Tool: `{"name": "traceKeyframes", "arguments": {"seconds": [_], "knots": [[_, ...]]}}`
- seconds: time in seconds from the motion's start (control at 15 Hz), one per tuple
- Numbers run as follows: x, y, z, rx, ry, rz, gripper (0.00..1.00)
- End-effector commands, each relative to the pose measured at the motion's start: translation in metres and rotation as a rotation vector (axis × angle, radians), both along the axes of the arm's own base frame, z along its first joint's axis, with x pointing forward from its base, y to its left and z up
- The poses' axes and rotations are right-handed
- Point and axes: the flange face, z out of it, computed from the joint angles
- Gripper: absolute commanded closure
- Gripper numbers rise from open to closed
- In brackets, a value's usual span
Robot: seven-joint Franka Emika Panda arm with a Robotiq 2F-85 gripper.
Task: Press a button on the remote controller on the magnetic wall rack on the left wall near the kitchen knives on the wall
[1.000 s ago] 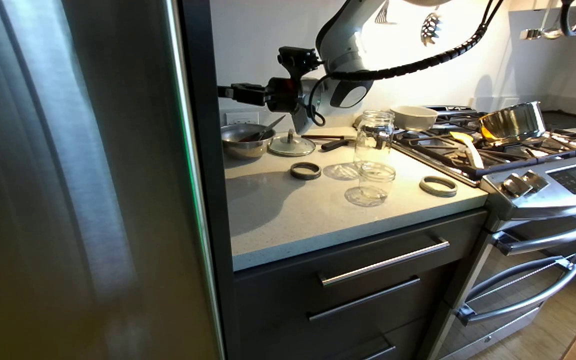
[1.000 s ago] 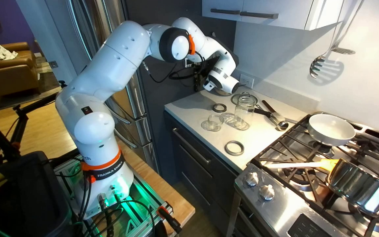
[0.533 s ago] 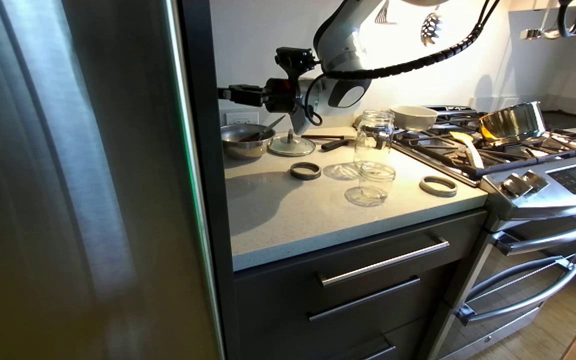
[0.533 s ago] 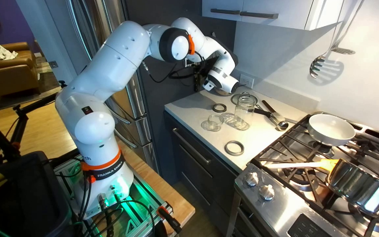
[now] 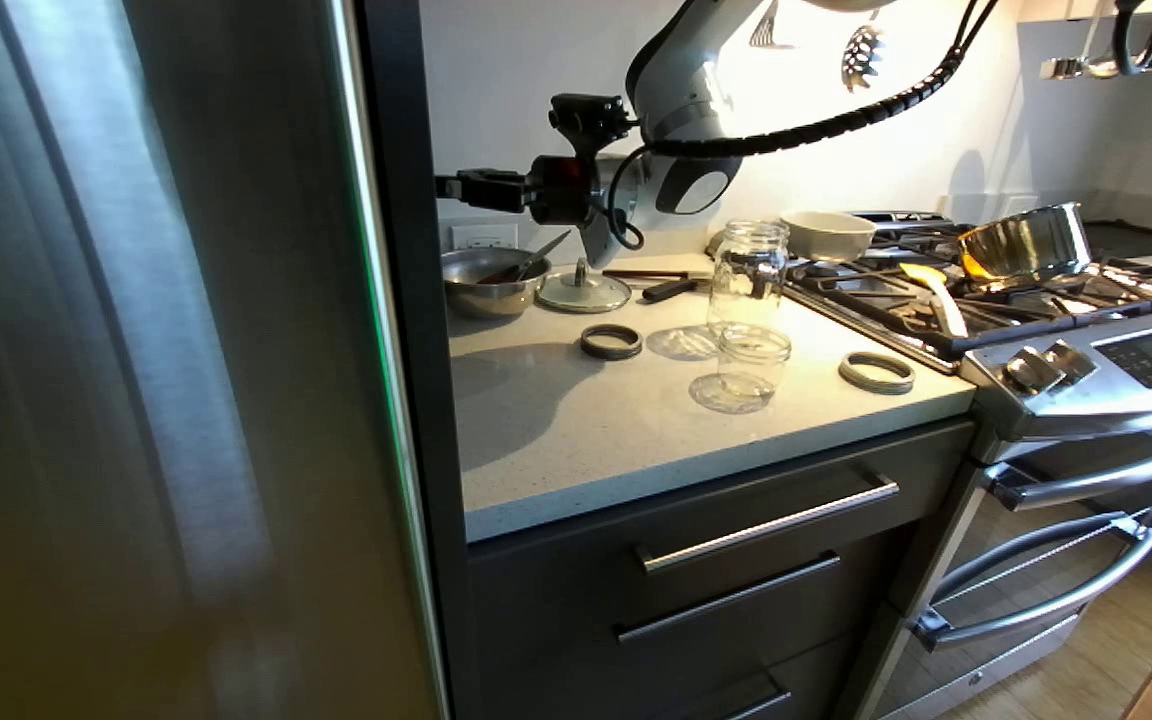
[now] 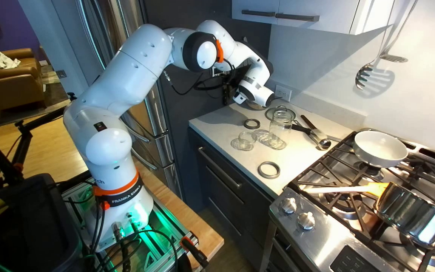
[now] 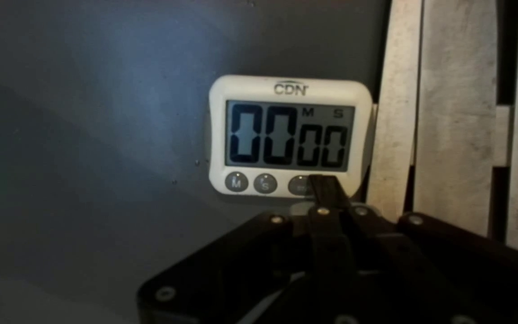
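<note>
A white CDN digital timer point(image 7: 290, 83) is on the dark grey wall in the wrist view, its display reading 00 00. No remote controller shows. Along the timer's lower edge are the round M button point(image 7: 236, 182), the S button point(image 7: 265, 183) and a wider grey button point(image 7: 298, 185). My gripper point(image 7: 324, 182) is shut with nothing visible in it. Its tips overlap the right part of the wide button; I cannot tell whether they press it. In an exterior view the gripper point(image 5: 449, 187) points at the wall, its tips at the dark panel's edge. The timer is hidden in one exterior view and partly visible in the other.
Flat metal blades point(image 7: 459, 112) stand close to the timer's right side in the wrist view. Below the arm, the counter point(image 5: 556, 450) holds a metal bowl point(image 5: 496, 297), a glass lid point(image 5: 583, 291), a tall jar point(image 5: 748, 285), a small jar point(image 5: 753, 362) and rings point(image 5: 611, 342).
Over the last second my gripper and wrist have shifted slightly left in an exterior view, toward the wall. In the last half second there is almost no motion. The objects have not moved.
</note>
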Motion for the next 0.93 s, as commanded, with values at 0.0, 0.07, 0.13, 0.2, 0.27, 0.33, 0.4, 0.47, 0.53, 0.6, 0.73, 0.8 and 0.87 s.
{"name": "traceKeyframes", "arguments": {"seconds": [0.0, 0.07, 0.13, 0.2, 0.27, 0.33, 0.4, 0.47, 0.53, 0.6, 0.73, 0.8, 0.87], "knots": [[0.0048, 0.0053, -0.0025, -0.011, 0.016, 0.006, 1.00], [0.0046, 0.0060, -0.0028, -0.012, 0.017, 0.009, 1.00], [0.0045, 0.0065, -0.0030, -0.013, 0.018, 0.010, 1.00], [0.0045, 0.0068, -0.0030, -0.013, 0.018, 0.011, 1.00], [0.0045, 0.0072, -0.0029, -0.013, 0.018, 0.012, 1.00], [0.0045, 0.0077, -0.0029, -0.013, 0.019, 0.013, 1.00], [0.0045, 0.0077, -0.0030, -0.013, 0.020, 0.013, 1.00], [0.0042, 0.0062, -0.0029, -0.016, 0.018, 0.013, 1.00], [0.0040, 0.0047, -0.0026, -0.017, 0.015, 0.013, 1.00], [0.0038, 0.0031, -0.0020, -0.016, 0.013, 0.012, 1.00], [0.0028, 0.0019, -0.0011, -0.014, 0.010, 0.016, 1.00], [0.0024, 0.0018, -0.0012, -0.014, 0.009, 0.019, 1.00], [0.0022, 0.0018, -0.0013, -0.014, 0.009, 0.020, 1.00]]}}
